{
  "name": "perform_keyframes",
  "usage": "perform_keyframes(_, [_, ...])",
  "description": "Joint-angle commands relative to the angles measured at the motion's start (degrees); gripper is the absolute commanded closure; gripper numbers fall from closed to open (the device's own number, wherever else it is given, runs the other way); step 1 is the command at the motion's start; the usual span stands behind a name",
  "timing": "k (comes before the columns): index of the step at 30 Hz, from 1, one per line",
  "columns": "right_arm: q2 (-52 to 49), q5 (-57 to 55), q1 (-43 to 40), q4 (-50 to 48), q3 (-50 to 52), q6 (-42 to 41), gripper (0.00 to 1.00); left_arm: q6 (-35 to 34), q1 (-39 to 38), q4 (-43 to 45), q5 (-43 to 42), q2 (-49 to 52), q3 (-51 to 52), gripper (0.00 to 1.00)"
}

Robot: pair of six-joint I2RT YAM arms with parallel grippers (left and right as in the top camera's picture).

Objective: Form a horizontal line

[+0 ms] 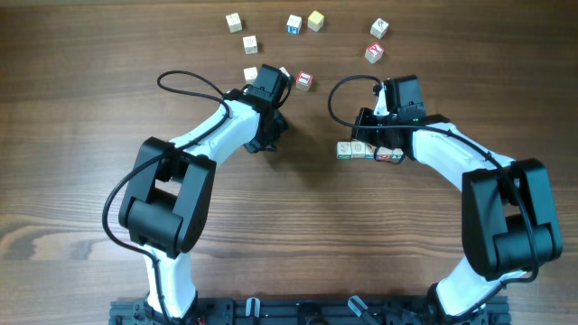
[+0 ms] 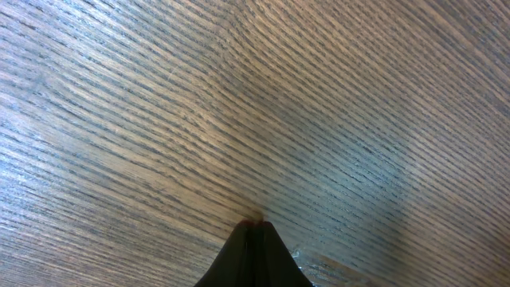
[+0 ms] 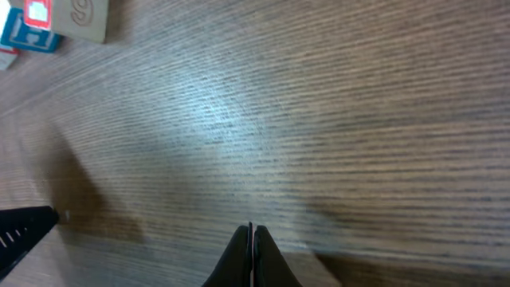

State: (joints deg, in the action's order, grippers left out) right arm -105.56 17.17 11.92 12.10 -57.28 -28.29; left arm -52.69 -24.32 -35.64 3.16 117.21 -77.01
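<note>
On the table [image 1: 298, 235], horizontal line [image 1: 361, 150]: short row of small pale wooden cubes with coloured marks, side by side and touching, running left to right in the overhead view. It lies right of the table's middle.
Row count: five cubes can be made out. The right end is tucked against the right arm [image 1: 452, 162] and partly covered by it.
Loose cubes in the right wrist view: only the top left corner shows cubes. One has a blue and red mark and one has a pale curled mark. Both are well apart from the fingertips.
Right gripper [image 3: 251, 229]: fingers pressed together with no gap and nothing between them. It is over bare wood; contact with the table cannot be told.
Right gripper position, overhead: just beyond the row on the side away from the base, near its middle.
Left gripper [image 2: 253, 226]: fingers closed tip to tip and holding nothing. Only wood grain is ahead of it.
Left arm [image 1: 208, 135]: reaches toward the table's middle, and its tool end is well apart from the row, to the row's left.
Loose cubes [image 1: 250, 43]: same kind, scattered along the far part of the table. Most are well apart from the row.
Nearest loose cubes: one with a red mark just right of the left wrist, one pale one just left of it.
</note>
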Motion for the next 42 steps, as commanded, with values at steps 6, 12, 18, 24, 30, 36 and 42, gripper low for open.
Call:
perform_keyframes(6, [-1.18, 0.98, 0.13, 1.51, -0.79, -0.37, 0.96, -0.33, 0.15, -1.27, 1.62, 2.71, 2.08, 0.94])
perform_keyframes(12, [-1.18, 0.98, 0.13, 2.01, -0.79, -0.37, 0.96, -0.33, 0.15, -1.27, 1.62, 2.71, 2.08, 0.94])
perform_keyframes(18, [-1.18, 0.98, 0.13, 2.54, -0.79, -0.35, 0.96, -0.33, 0.15, -1.27, 1.62, 2.71, 2.08, 0.95])
perform_keyframes(24, [-1.18, 0.98, 0.13, 2.56, -0.79, -0.35, 0.96, -0.33, 0.15, -1.29, 1.6, 2.71, 2.08, 0.95])
perform_keyframes(30, [-1.18, 0.98, 0.13, 2.58, -0.79, -0.35, 0.96, -0.33, 0.15, -1.27, 1.6, 2.71, 2.08, 0.95])
perform_keyframes(36, [-1.18, 0.98, 0.13, 2.6, -0.79, -0.35, 0.96, -0.33, 0.15, -1.27, 1.44, 2.71, 2.08, 0.95])
perform_keyframes(42, [-1.18, 0.98, 0.13, 3.08, -0.79, -0.33, 0.96, -0.33, 0.15, -1.29, 1.42, 2.71, 2.08, 0.95])
